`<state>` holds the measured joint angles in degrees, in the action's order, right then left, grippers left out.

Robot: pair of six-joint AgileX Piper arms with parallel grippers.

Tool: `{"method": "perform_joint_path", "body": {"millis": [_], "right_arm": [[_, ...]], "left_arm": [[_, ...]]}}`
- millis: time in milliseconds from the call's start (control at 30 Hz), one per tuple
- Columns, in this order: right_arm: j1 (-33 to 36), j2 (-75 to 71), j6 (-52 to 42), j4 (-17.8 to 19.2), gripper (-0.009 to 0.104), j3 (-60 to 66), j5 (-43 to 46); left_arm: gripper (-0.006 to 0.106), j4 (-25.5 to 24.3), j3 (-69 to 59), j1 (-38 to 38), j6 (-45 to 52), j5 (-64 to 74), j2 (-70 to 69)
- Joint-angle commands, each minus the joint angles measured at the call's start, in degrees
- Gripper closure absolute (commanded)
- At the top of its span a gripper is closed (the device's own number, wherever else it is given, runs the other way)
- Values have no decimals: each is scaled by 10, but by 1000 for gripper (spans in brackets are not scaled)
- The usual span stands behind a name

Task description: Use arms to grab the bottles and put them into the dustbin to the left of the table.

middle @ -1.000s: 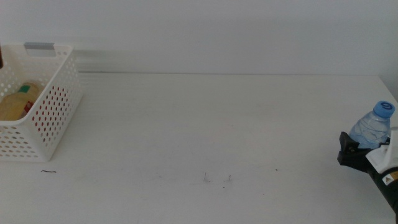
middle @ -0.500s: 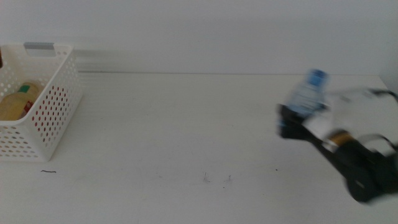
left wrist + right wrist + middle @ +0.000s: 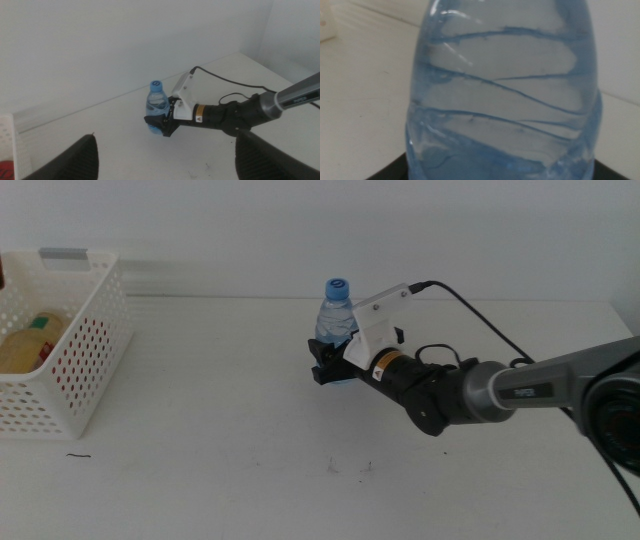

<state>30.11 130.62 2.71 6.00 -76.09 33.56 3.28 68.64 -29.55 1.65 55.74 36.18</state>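
The right pincer (image 3: pixel 330 365) is clamped on the lower body of the clear blue-capped water bottle (image 3: pixel 336 317), which stands upright between its dark jaws with the cap above them; the right wrist view is filled by the ribbed clear wall of that bottle (image 3: pixel 502 95), so the grip sits low and snug. Whether the bottle's base touches the white bench (image 3: pixel 240 410) or hangs just over it cannot be told. The white perforated dustbin (image 3: pixel 95 350) lies well apart from the pincer, far out beyond its fingertips across open bench, and already holds the yellow tea bottle (image 3: pixel 25 345), lying down inside. The step in hand looks like setting the bottle down on the bench. To do it well, the arm should keep the bottle upright and the grip firm, since a thin plastic wall can buckle and slip under a low hold; it should keep the bottle low, and let go only once its base stands steady on the bench. The left pincer (image 3: pixel 165 160) waits high above the bench, jaws wide apart and holding nothing, looking down on the bottle (image 3: pixel 156 107).
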Motion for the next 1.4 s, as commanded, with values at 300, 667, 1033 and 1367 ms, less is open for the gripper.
{"method": "perform_joint_path", "body": {"millis": [300, 667, 1033, 1367], "right_arm": [[1, -6, 6, -1, 28, -22, -66], [1, -323, 84, -1, 5, 171, -368], [1, -656, 63, -1, 5, 75, -718], [1, -667, 63, -1, 6, 75, -697]], "left_arm": [[7, -3, 0, -2, -2, -10, -1], [7, -3, 0, -2, -2, -12, -1], [7, -3, 0, -2, -2, -12, -1], [7, -3, 0, -2, -2, -12, -1]]}}
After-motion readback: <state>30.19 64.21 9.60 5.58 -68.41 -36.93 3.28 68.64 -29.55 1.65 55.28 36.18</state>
